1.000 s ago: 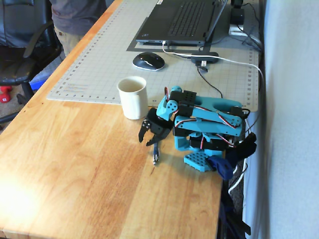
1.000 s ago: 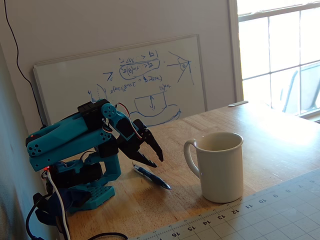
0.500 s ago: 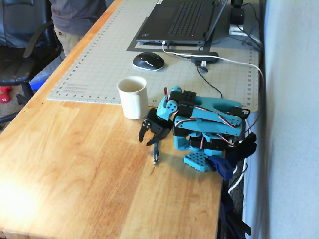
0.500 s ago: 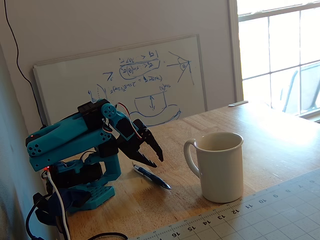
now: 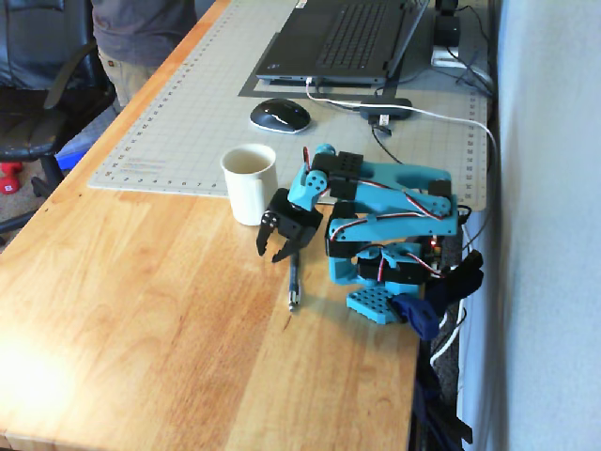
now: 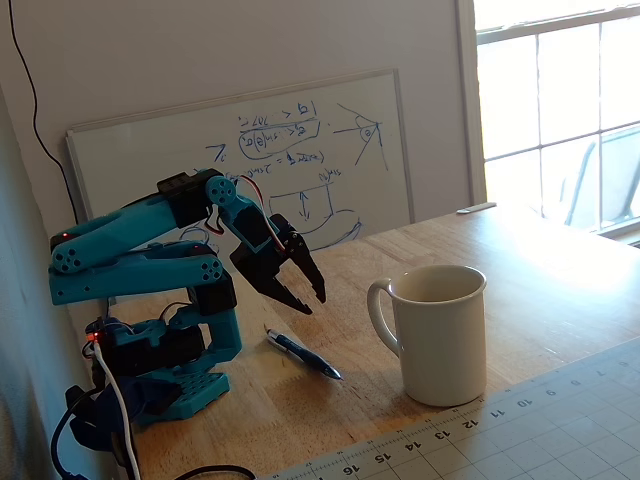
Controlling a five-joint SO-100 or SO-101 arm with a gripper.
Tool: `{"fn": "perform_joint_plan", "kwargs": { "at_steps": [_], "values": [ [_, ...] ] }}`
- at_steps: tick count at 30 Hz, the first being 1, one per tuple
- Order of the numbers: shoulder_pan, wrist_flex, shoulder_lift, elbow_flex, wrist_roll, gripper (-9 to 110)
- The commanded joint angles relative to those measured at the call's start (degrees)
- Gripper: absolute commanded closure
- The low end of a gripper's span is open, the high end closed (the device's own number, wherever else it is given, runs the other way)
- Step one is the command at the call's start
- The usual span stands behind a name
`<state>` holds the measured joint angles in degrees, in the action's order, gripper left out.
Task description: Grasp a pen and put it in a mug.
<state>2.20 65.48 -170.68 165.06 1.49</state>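
A slim dark pen (image 5: 293,283) lies flat on the wooden table, its silvery tip toward the near edge; it also shows in a fixed view (image 6: 302,354). A cream-white mug (image 5: 250,183) stands upright at the edge of the cutting mat, empty as far as I can see, and shows in the other fixed view (image 6: 437,333) to the right of the pen. My gripper (image 5: 269,251) hangs a little above the pen's far end, beside the mug, with its black jaws slightly parted and holding nothing (image 6: 308,297).
The blue arm base (image 5: 394,272) stands at the table's right edge with cables behind. A grey cutting mat (image 5: 188,122) holds a laptop (image 5: 338,38) and a mouse (image 5: 279,115). A whiteboard (image 6: 250,150) leans on the wall. A person stands by a chair (image 5: 38,94).
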Motion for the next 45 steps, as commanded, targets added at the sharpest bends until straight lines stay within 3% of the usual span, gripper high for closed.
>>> {"fn": "perform_joint_plan", "kwargs": {
  "at_steps": [1,18,25,36,45],
  "values": [
    [-3.87,0.35,9.49,-10.81,-0.18,94],
    [-5.19,0.35,31.11,-18.11,0.62,89],
    [-5.10,1.76,32.96,-17.58,0.44,85],
    [-5.19,16.35,29.62,-20.92,-0.09,85],
    [-5.10,16.79,25.22,-20.04,0.44,85]
  ]
}}
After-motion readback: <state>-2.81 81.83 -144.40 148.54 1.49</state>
